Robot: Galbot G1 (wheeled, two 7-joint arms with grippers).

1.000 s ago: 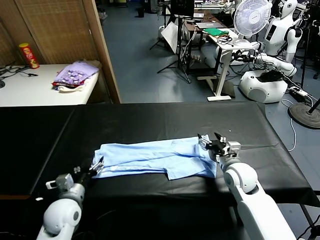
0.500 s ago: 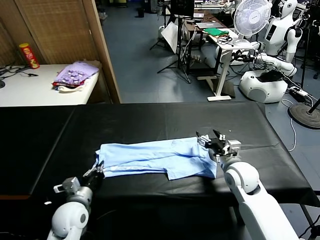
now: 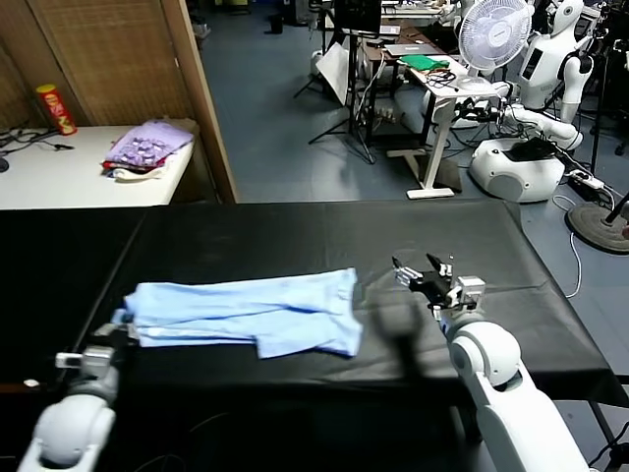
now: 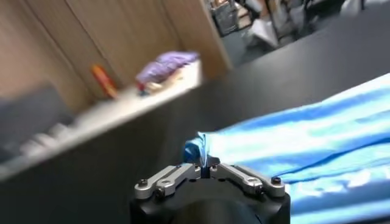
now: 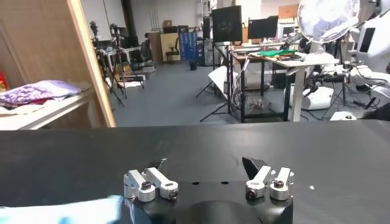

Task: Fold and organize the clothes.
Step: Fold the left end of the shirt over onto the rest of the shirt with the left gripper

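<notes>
T-shirt [image 3: 246, 313] corner is pinched inside left gripper [image 4: 205, 165], partly hidden.

The shirt [image 3: 246, 313] before me is plain pale blue on a black table [image 3: 295, 241]. Beyond lie a purple patterned cloth [image 3: 147, 144] and a red-and-yellow can [image 3: 57, 108].

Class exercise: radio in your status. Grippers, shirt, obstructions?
Left gripper shut on shirt corner, near table's left edge. Right gripper open, clear of shirt. Shirt flat, partly folded. No obstructions.
</notes>
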